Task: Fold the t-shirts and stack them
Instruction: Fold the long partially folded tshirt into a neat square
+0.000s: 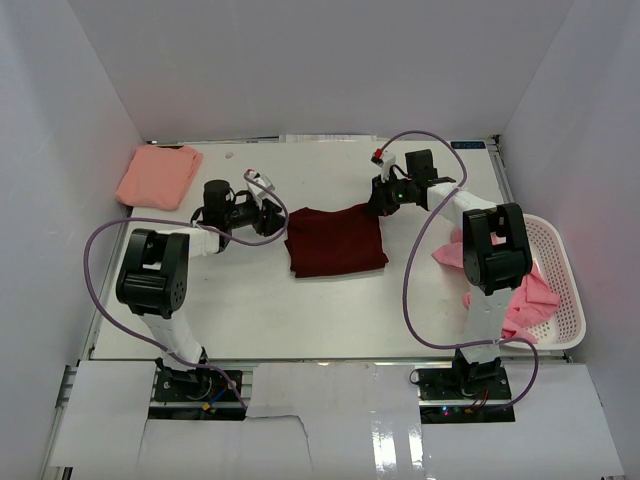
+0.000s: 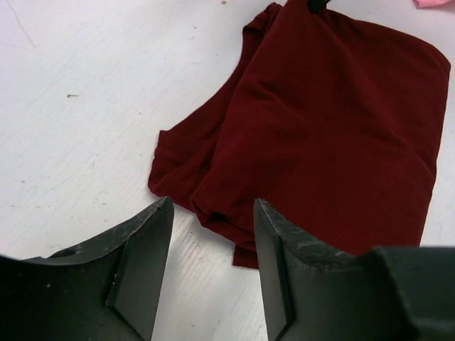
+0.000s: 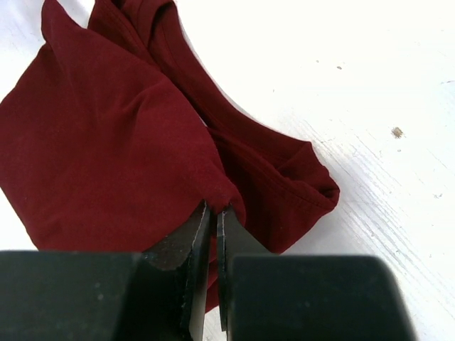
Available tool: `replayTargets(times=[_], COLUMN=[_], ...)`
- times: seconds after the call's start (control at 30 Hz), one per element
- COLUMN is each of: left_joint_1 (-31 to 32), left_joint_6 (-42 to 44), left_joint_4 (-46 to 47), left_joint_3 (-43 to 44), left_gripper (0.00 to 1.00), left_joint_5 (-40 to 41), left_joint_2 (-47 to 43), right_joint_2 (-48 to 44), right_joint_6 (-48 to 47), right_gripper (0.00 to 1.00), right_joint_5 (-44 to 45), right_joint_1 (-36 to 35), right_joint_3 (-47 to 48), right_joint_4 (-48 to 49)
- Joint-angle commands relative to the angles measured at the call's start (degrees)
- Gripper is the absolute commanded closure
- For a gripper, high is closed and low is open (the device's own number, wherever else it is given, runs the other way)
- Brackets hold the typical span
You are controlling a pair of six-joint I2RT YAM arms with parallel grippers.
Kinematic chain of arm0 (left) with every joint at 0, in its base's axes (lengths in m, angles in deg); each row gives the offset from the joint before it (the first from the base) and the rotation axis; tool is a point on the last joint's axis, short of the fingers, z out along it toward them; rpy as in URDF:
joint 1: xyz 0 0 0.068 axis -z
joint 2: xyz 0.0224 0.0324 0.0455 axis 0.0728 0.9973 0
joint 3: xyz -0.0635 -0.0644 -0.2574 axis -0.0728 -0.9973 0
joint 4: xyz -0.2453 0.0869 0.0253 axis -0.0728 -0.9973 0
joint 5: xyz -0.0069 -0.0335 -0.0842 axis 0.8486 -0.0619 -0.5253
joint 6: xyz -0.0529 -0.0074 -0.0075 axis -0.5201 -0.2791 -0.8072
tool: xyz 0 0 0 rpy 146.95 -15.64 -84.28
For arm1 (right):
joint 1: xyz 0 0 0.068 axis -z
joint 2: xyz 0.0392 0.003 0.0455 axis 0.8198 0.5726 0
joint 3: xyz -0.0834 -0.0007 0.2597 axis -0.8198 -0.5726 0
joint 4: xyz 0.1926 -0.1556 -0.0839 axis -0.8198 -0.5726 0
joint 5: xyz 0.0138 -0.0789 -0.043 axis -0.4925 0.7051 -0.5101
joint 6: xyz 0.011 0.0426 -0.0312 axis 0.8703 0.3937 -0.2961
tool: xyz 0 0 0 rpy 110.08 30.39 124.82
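Bright, even overhead light — white table (image 1: 250, 300) near blown out, shadows soft. Wrist cams sharp, w/ close fingers (image 2: 135, 277) maybe slightly blurred.

No readable text or labels.

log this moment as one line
maroon t-shirt: partly folded, mid-table | right claw: shut on its edge | left claw: open beside it | salmon t-shirt: folded, far-left | pink t-shirts: in basket
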Motion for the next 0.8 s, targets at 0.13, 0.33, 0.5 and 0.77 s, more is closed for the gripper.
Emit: replayTargets(times=[0.13, 0.33, 0.5, 0.77], left_joint_1=[-0.38, -0.38, -0.38, -0.38], left_joint_6=[0.91, -0.59, -3.14, -3.49], left_joint_4=[1.20, 1.11, 0.76, -2.75], left_joint_3=[2.70, 4.63, 7.09, 10.52], left_gripper=[0.49, 0.46, 0.47, 0.62], left_joint_5=[-8.24, -7.37, -7.72, -10.00], left_joint_2=[4.70, 6.37, 8.39, 10.42], right_joint_2=[0.00, -0.18, 0.00, 0.09], right_joint_6=[-0.30, -0.30, -0.30, -0.21], right_gripper=[0.92, 0.91, 0.91, 0.91], right_joint_5=[-2.34, -2.86, -3.04, -2.60], right_joint_1=[0.35, 0.35, 0.35, 0.35], right_joint_3=[2.03, 1.77, 1.68, 2.30], right_joint_4=[1.17, 1.26, 1.26, 0.47])
